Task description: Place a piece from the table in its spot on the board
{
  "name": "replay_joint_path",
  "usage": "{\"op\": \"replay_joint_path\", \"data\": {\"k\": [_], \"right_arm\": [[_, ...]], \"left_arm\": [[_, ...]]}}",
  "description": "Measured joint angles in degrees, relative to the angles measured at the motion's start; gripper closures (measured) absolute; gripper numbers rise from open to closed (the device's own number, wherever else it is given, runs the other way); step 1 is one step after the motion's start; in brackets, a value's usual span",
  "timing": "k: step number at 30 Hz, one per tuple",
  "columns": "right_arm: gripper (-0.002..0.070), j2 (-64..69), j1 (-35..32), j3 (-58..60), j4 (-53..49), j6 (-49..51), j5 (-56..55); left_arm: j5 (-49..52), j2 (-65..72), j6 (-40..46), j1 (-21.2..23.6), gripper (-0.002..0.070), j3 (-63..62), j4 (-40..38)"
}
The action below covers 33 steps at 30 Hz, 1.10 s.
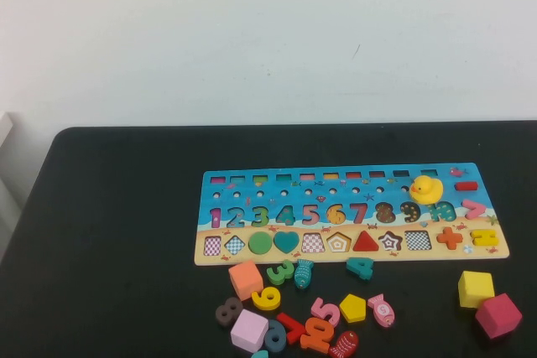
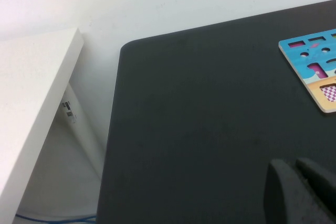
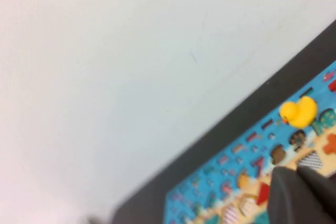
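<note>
The small yellow pentagon piece (image 1: 352,308) lies flat on the black table (image 1: 126,232), among loose pieces in front of the board (image 1: 252,194). The pentagon-shaped place (image 1: 338,242) is bare, between a checkered square recess and the red triangle (image 1: 365,241). Neither arm shows in the high view. My left gripper (image 2: 292,166) hovers shut and holding nothing over bare tabletop, off the board's left end (image 2: 315,72). My right gripper (image 3: 298,174) is shut with nothing in it, in front of the board.
A yellow duck (image 1: 426,189) sits on the board's right part. Around the pentagon lie numbers, fish shapes (image 1: 382,309), an orange cube (image 1: 246,279) and a lilac cube (image 1: 249,329). A yellow cube (image 1: 475,288) and a magenta cube (image 1: 498,315) stand at the right. A white shelf (image 2: 31,103) flanks the table's left edge.
</note>
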Motion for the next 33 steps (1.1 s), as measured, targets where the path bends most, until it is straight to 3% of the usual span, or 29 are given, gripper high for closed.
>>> {"op": "replay_joint_path", "data": {"k": [5,8,12,23,28,33], "right_arm": [[0.0657,3.82,0.00,-5.38,-4.07,-11.53,8.27],[0.0657,14.66,0.00,-16.59,-18.21,-15.33,19.66],[0.0657,27.84,0.00,-28.22,-27.51,-18.75,32.01],[0.0657,56.47,0.61,-53.70,-28.53,-27.39,49.38],[0.0657,65.67,8.47,-59.70,-29.70,-26.88,50.05],[0.0657,74.53,20.40,-64.63,-38.95,-18.84,48.97]], "left_arm": [[0.00,0.00,0.00,0.00,0.0676,0.00,0.00],[0.00,0.00,0.00,0.00,0.0676,0.00,0.00],[0.00,0.00,0.00,0.00,0.0676,0.00,0.00],[0.00,0.00,0.00,0.00,0.0676,0.00,0.00],[0.00,0.00,0.00,0.00,0.0676,0.00,0.00],[0.00,0.00,0.00,0.00,0.0676,0.00,0.00]]}}
